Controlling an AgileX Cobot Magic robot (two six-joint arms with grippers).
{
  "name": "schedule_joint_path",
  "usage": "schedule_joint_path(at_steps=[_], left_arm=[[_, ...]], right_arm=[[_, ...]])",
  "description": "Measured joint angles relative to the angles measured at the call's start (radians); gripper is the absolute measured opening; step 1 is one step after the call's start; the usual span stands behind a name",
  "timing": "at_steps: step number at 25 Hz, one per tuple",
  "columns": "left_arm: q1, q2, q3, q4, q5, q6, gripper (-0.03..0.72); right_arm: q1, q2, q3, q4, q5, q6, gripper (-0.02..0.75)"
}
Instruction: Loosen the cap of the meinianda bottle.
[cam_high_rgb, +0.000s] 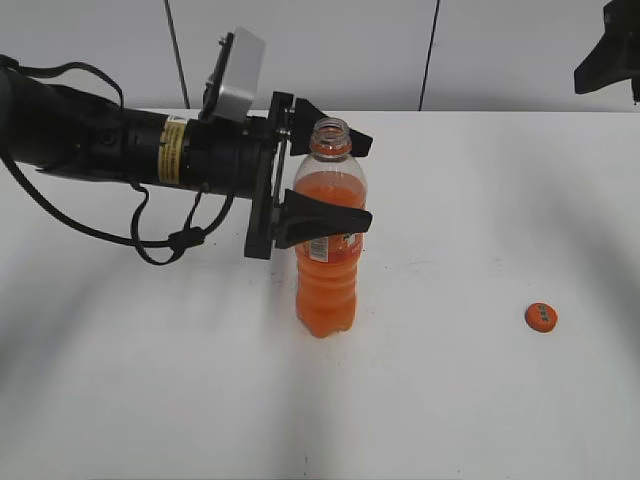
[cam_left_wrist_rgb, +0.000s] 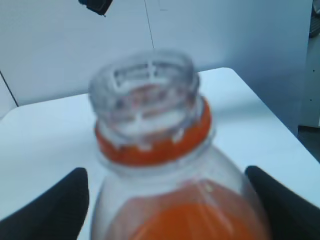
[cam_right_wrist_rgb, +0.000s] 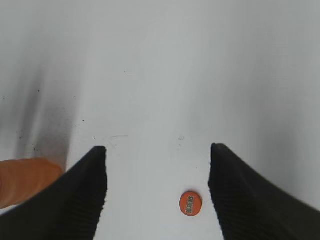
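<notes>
**Cap off and lying on counter; left gripper around bottle shoulder**

Left gripper (cam_high_rgb: 335, 180): reaches in horizontally from the left edge of the counter. Its two black fingers (cam_high_rgb: 322, 217) sit either side of the meinianda bottle (cam_high_rgb: 328, 265), one in front of the shoulder, one behind the neck. In the left wrist view both fingertips show at the lower corners with the bottle's shoulder between them; whether they press the plastic or stand just clear of it cannot be told.

Bottle: upright, near the middle of the counter (cam_high_rgb: 450, 400). Mouth open, bare threads (cam_left_wrist_rgb: 147, 82) visible, orange neck ring (cam_left_wrist_rgb: 155, 145) below them. Orange drink fills it to the shoulder.

Right gripper (cam_right_wrist_rgb: 157, 187): raised above the counter, seen only as a dark shape at the top right corner of the exterior view. Fingers spread wide, nothing held.

Cap (cam_high_rgb: 541, 317): flat on the counter, well apart from the bottle, toward the right edge. In the right wrist view it lies below the gap between the spread fingers, nearer the right one
</notes>
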Motion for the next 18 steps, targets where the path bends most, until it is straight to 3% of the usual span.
schedule_joint_path(at_steps=[5,11,14,18], left_arm=[[0.000,-0.090,0.000,0.001,0.000,-0.023,0.566],[0.000,-0.230,0.000,0.002,0.018,-0.166,0.566],[-0.001,-0.317,0.000,0.002,0.143,-0.257,0.566],[-0.002,-0.416,0.000,0.002,0.457,-0.383,0.566]], right_arm=[[0.000,-0.005,-0.046,0.000,0.043,0.000,0.481],[0.000,-0.005,-0.118,0.000,0.103,0.000,0.481],[0.000,-0.005,-0.153,0.000,0.128,0.000,0.481],[0.000,-0.005,-0.198,-0.001,0.156,0.000,0.481]])
